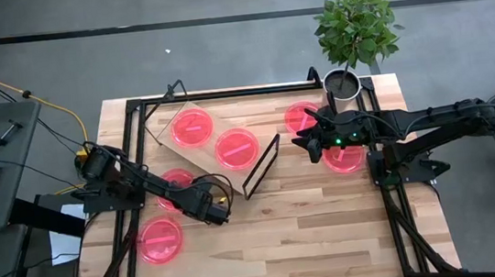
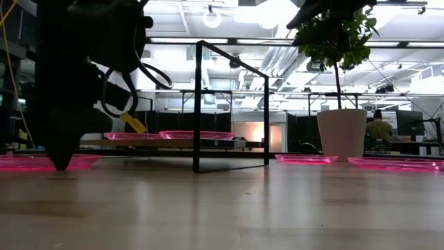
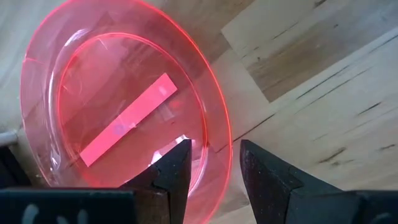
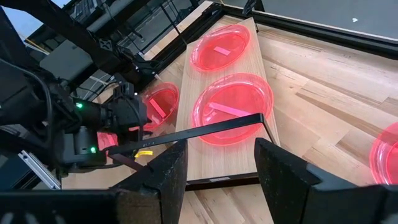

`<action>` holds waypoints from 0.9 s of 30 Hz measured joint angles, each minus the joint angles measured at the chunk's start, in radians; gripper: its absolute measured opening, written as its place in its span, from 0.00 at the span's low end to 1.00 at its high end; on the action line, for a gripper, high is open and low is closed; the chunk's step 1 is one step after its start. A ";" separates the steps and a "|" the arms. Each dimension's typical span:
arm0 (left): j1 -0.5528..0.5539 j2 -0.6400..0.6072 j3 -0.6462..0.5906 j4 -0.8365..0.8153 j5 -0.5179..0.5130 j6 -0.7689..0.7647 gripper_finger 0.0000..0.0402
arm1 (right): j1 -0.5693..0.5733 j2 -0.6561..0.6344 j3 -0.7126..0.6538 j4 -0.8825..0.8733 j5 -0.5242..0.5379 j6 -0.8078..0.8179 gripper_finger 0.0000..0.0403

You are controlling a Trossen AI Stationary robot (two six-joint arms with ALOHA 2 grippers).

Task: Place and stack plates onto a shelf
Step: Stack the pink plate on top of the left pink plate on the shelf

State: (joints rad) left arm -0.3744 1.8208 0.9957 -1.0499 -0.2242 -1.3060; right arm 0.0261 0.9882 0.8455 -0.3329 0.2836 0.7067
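Closing on a rim is judged to be the step in hand. Nearest the bench (image 1: 313,233) front, one plate (image 1: 160,239) is seen lying well in front of the shelf (image 4: 260,59), towards its left end. Closer to the shelf's front edge, the left hand (image 3: 214,149) is held low with its fingers parted astride the rim of a second plate (image 3: 124,93), one finger over the bowl, the other outside; nothing is gripped yet.

For a sound pick, the rim should be seated deep between the fingers before they are shut. The plate should then be lifted level, carried above the shelf's black frame, and lowered squarely onto a plate already there. The thin plastic is likely to slip or flex if it is only nipped at the edge.

On the shelf two plates (image 1: 193,127) (image 1: 237,148) lie side by side, unstacked. Just off the shelf's right end the right hand (image 1: 306,141) hovers, partly open and empty. Two more plates (image 1: 302,116) (image 1: 346,158) lie on the bench beyond that end, with a potted plant (image 1: 356,30) farther back.

Counted: six plates, one shelf, two hands, one plant.
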 joint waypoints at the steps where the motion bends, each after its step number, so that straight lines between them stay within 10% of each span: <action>1: 0.000 0.000 -0.003 0.002 -0.001 0.000 0.32 | 0.000 0.000 0.000 0.000 0.000 0.000 0.42; 10: -0.001 0.002 -0.006 0.009 -0.050 0.053 0.29 | 0.000 0.000 0.000 0.000 0.015 0.000 0.42; 17: 0.002 0.006 -0.010 0.016 -0.091 0.061 0.02 | 0.000 0.000 0.000 0.000 0.022 0.000 0.42; 27: 0.002 -0.158 -0.010 -0.004 -0.042 0.103 0.00 | 0.000 0.000 0.000 0.000 0.021 0.000 0.42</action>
State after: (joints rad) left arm -0.3725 1.6632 0.9859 -1.0535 -0.2663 -1.2028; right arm 0.0261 0.9882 0.8455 -0.3330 0.3050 0.7069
